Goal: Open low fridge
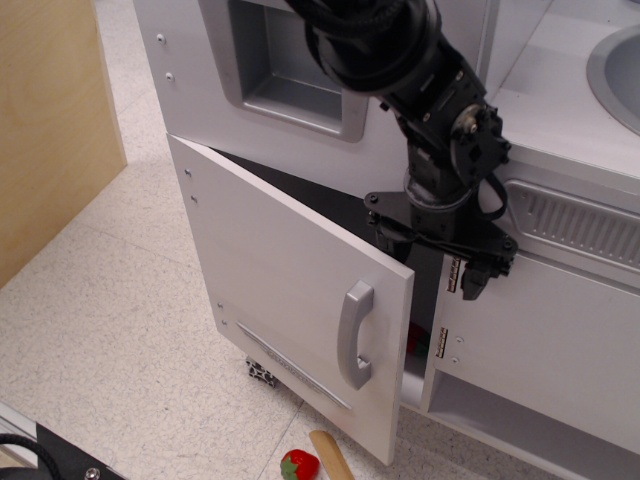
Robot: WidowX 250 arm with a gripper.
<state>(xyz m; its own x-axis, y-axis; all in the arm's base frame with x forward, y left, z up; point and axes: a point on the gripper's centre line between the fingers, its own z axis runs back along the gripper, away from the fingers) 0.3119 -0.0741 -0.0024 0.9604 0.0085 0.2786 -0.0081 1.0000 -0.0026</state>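
Observation:
The low fridge door (280, 270) is a white panel hinged on its left, standing partly open with a dark gap behind its right edge. It has a curved silver-grey handle (353, 335) and a thin silver trim strip (290, 365) low down. My black gripper (432, 262) hangs from the arm at the top of the view. It sits just right of the door's upper free edge, in front of the dark opening. Its two fingers are spread apart and hold nothing. One finger (388, 238) is close to the door's top corner, and I cannot tell whether it touches.
The white panel with the grey dispenser niche (290, 70) is above the door. A white cabinet door with brass hinges (540, 340) is on the right, and a grey sink (620, 70) is at the top right. A toy strawberry (298, 465) and a wooden stick (330, 455) lie on the floor. A wooden panel (50, 120) stands at the left.

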